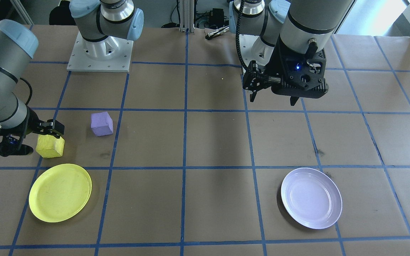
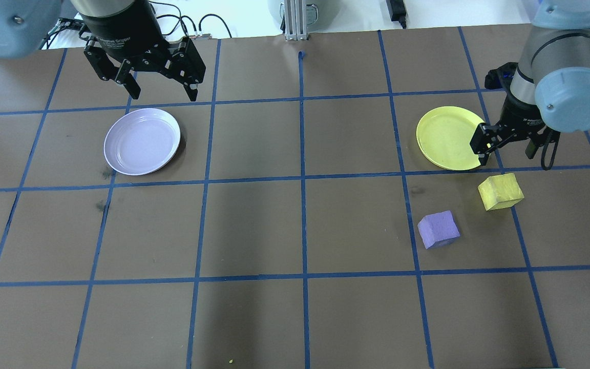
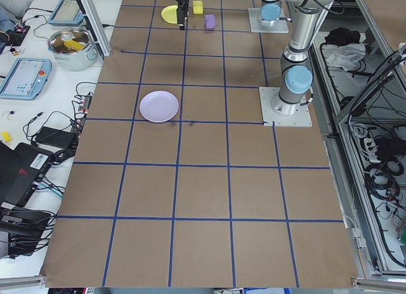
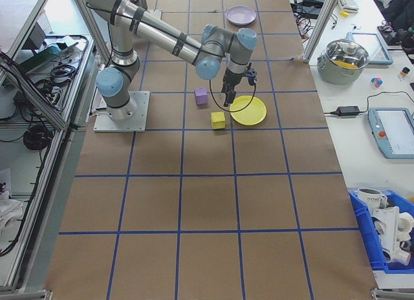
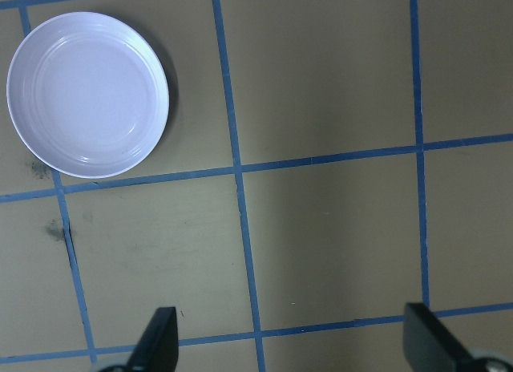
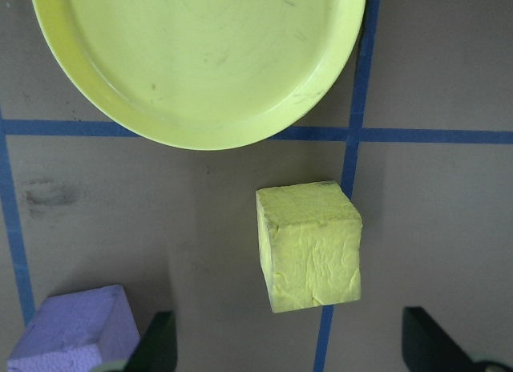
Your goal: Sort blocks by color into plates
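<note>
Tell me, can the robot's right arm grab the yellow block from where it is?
Probably yes. The right tool hangs open just above the yellow block, which sits alone on the paper, apart from the purple block and the yellow plate.

A brown paper-covered table carries everything, ruled into squares by blue tape lines. A yellow plate sits on it toward one end. Just beside that plate, apart from its rim, rests a yellow block, straddling a tape line. A purple block stands near the yellow block, farther from the plate. A lavender plate lies well apart from the yellow plate, with what look like dark smudges on the paper close by.
</note>
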Robot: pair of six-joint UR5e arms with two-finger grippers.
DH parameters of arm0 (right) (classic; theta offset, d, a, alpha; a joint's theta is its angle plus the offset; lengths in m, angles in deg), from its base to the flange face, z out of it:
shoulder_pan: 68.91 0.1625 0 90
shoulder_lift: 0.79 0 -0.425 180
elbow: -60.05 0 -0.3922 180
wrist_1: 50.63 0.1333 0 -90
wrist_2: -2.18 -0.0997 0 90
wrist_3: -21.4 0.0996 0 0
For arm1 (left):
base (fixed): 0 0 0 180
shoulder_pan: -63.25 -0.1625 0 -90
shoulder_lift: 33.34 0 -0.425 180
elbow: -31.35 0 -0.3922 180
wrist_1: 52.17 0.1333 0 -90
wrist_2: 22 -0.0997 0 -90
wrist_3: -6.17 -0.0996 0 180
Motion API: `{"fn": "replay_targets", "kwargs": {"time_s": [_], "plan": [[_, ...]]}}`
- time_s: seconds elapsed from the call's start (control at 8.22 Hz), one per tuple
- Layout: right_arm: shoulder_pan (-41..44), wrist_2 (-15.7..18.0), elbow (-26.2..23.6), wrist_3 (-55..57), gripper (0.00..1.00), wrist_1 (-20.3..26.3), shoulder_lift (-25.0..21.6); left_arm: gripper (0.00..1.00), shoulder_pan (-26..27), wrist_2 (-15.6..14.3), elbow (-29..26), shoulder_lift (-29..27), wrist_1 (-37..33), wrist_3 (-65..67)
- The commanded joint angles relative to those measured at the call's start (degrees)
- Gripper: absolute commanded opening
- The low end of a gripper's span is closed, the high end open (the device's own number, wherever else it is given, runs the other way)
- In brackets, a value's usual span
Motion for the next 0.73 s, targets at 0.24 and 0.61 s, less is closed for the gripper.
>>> {"fn": "replay_targets", "kwargs": {"time_s": [0.24, 0.61], "plan": [[-1.07, 3.07, 0.00, -10.37, 1.00, -2.51, 7.74, 1.00, 0.00, 0.17, 0.00, -0.22, 0.00, 0.03], [-3.01, 3.07, 0.00, -12.76, 1.00, -2.95, 10.99, 1.00, 0.00, 0.97, 0.00, -0.22, -0.08, 0.65]]}}
